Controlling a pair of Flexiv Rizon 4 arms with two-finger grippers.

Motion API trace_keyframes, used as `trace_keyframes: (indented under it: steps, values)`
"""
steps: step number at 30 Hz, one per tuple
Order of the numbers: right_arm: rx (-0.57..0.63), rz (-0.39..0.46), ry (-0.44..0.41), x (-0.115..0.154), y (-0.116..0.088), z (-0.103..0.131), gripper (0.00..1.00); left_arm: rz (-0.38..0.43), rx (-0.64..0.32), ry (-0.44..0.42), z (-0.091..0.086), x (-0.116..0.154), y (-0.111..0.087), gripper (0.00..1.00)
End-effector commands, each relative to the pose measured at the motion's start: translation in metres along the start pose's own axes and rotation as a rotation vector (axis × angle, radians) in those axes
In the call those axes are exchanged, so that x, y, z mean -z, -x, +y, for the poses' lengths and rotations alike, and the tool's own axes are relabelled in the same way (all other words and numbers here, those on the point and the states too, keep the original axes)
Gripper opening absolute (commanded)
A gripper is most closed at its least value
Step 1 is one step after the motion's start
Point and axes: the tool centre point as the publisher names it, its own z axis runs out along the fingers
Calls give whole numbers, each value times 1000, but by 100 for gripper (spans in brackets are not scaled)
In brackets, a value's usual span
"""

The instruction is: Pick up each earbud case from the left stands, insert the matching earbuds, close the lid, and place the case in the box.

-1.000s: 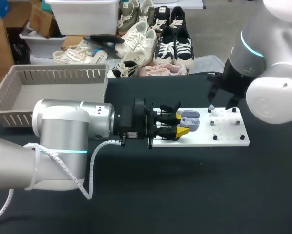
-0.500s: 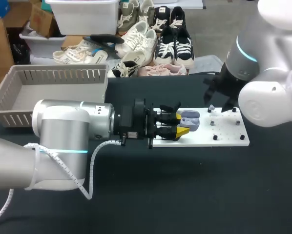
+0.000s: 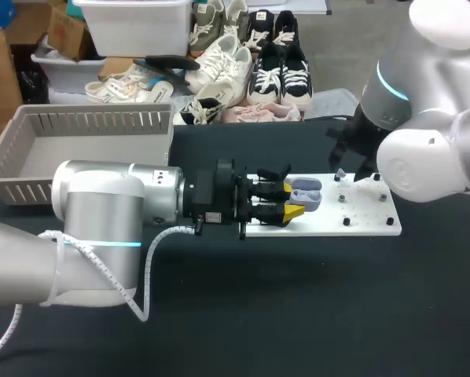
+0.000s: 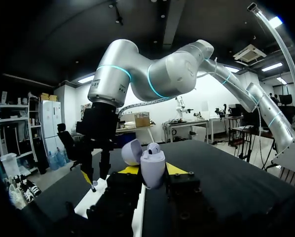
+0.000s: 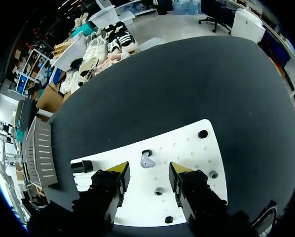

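Hovering right fingers (image 5: 116, 171) gape over earbud (image 5: 147, 160); left fingers (image 4: 175, 169) clasp case (image 4: 152, 167)

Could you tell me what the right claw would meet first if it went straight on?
Probably the grey earbud on the white board, ahead of the open right claw; depth unclear.

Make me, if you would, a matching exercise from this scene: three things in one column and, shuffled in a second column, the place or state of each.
Things
1. earbud case
2. loose earbud
3. grey box

Places or states
A. lying on the white board, ahead of the right gripper and its open fingers
B. standing off to the left, apart from the board
C. lid open, held between the fingers of the left gripper

Pairs: 1-C, 2-A, 3-B
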Motion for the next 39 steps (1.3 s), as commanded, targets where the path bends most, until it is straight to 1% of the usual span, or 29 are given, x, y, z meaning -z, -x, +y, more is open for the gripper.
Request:
trace_keyframes:
  steps: [1,11,20,31,35,36,39]
  values:
    - [3,11,1,-1,1,2,49,-1,-1,7,-1,0,0,0]
    - [6,18,-4,-5,2,5,47,-1,-1,7,-1,0,0,0]
    - [-2,27,-5,-8,3,3,44,-1,-1,7,-1,0,0,0]
    - [-6,37,-2,-12,2,3,42,-1,-1,7,-1,0,0,0]
    - [-3,41,-1,-12,3,4,38,-1,-1,7,-1,0,0,0]
    - [-3,41,-1,-12,3,4,35,-1,-1,7,-1,0,0,0]
    - [-4,44,0,-13,3,5,35,-1,-1,7,-1,0,0,0]
